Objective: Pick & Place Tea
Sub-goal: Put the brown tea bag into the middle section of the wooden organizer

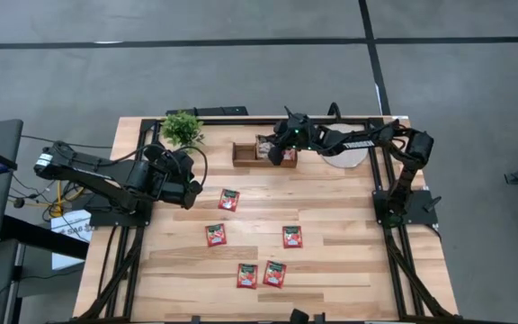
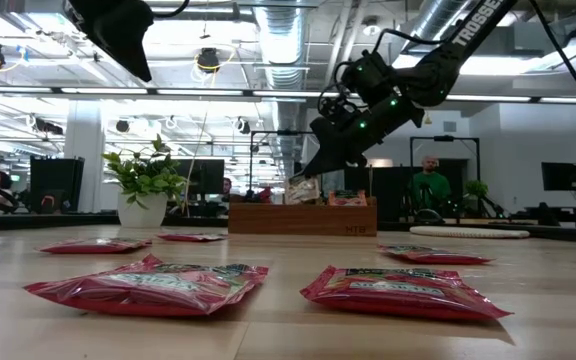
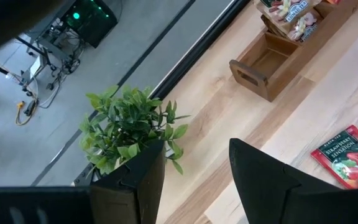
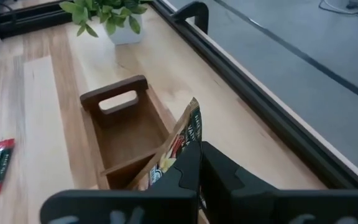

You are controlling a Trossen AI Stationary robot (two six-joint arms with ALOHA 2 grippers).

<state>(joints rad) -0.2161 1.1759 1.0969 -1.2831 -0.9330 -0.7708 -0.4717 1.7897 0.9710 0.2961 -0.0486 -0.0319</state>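
Low view: two red sachets (image 2: 148,283) lie flat at the bottom of the frame, more behind them mid-frame, and past those the wooden box (image 2: 303,216) sits at centre. Above the box the right gripper (image 2: 313,172) is seen with its jaws pressed together on a sachet (image 4: 182,140), which hangs edge-down over a box compartment. The placing step looks to be in hand; next, the sachet would have to be lowered between the box walls and released. In the high view, five sachets (image 1: 229,200) are spread across the centre and lower table. The left gripper (image 1: 190,186), jaws spread and empty, is held at left of centre, near the plant (image 1: 182,128).
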